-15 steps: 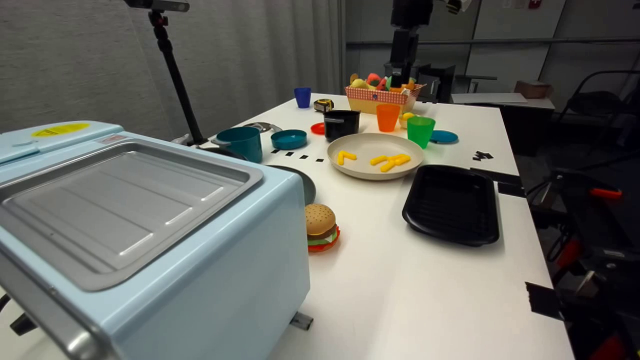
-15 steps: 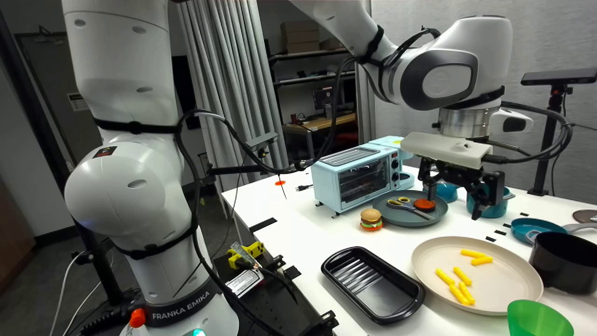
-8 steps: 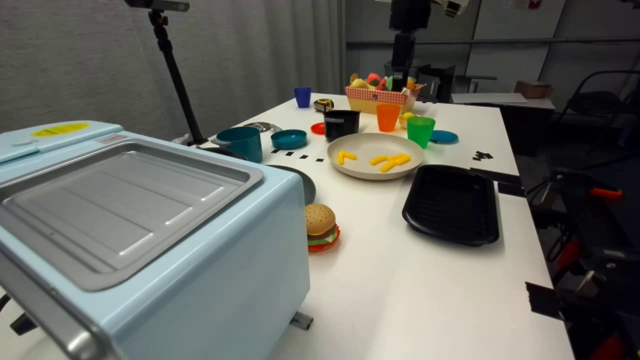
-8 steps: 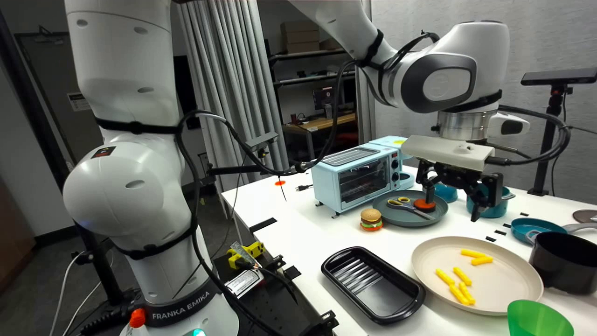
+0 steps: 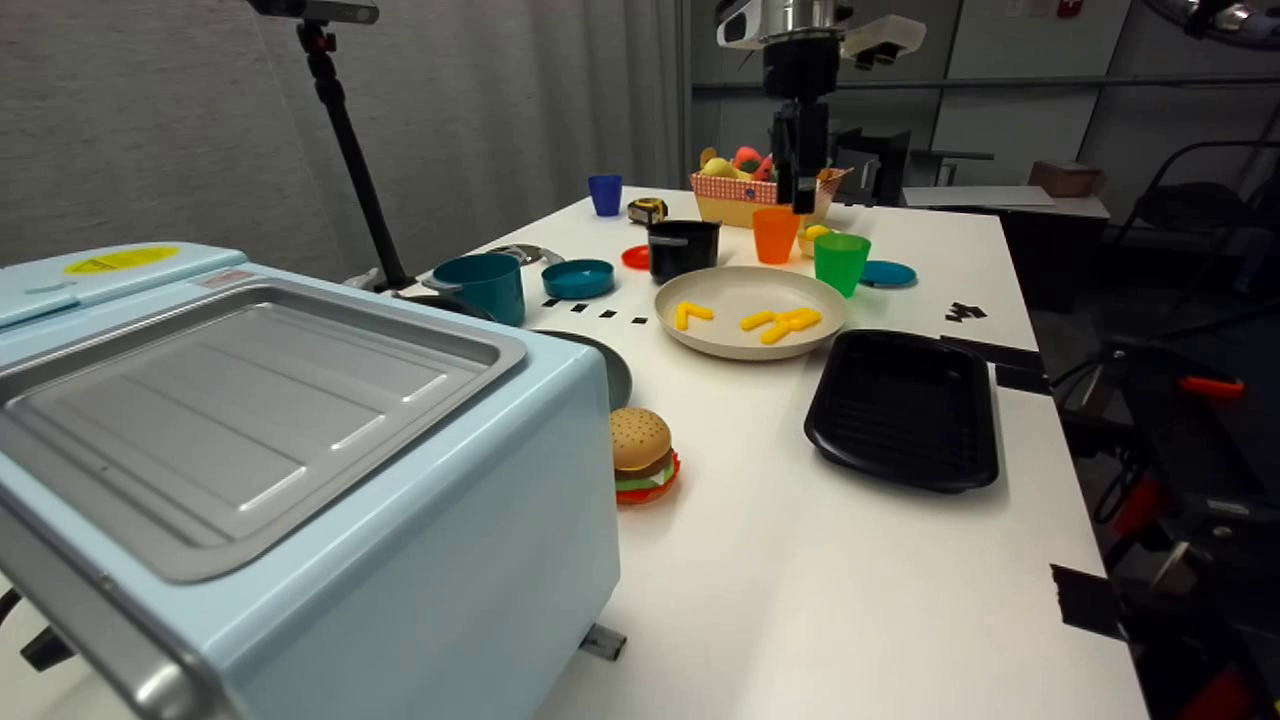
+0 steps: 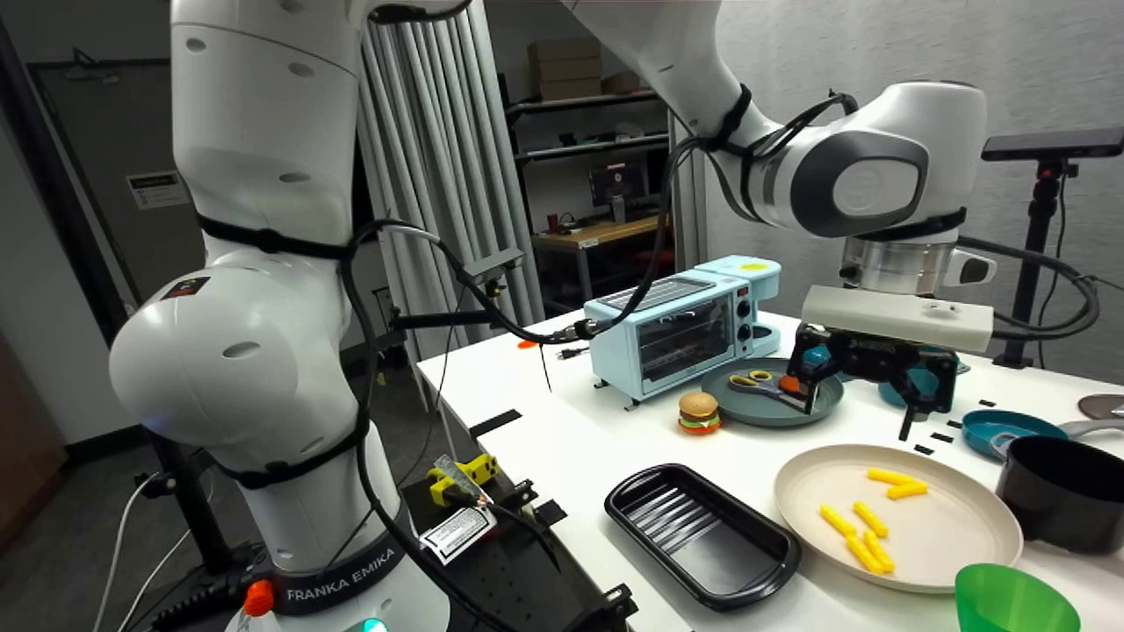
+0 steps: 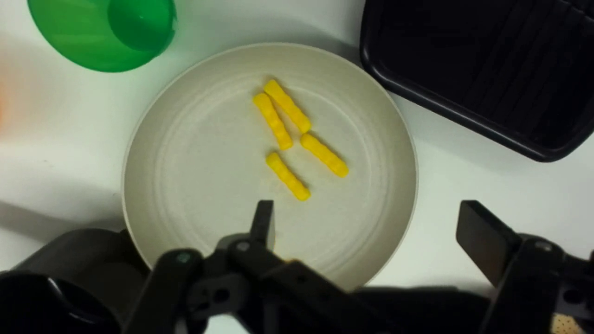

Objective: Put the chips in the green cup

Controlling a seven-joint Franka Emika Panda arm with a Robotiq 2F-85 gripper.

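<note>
Rm btwn chips (image 7: 287, 176) & plate rim (image 7: 274, 48).

The end effector (image 6: 858, 423) has descended toward 6 o'clock in both exterior views and turned noticeably. In an exterior view, the wrist (image 6: 880, 186) has shifted toward 4 o'clock.

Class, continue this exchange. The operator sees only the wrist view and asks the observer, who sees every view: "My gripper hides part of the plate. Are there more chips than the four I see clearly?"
Observer: Yes, two more chips lie on the cream plate.
Operator: Is another cup near the green cup?
Observer: Yes, an exterior view shows an orange cup near it.
Operator: Is my gripper touching the plate?
Observer: No, an exterior view shows it hanging higher, clear of the plate.
</note>
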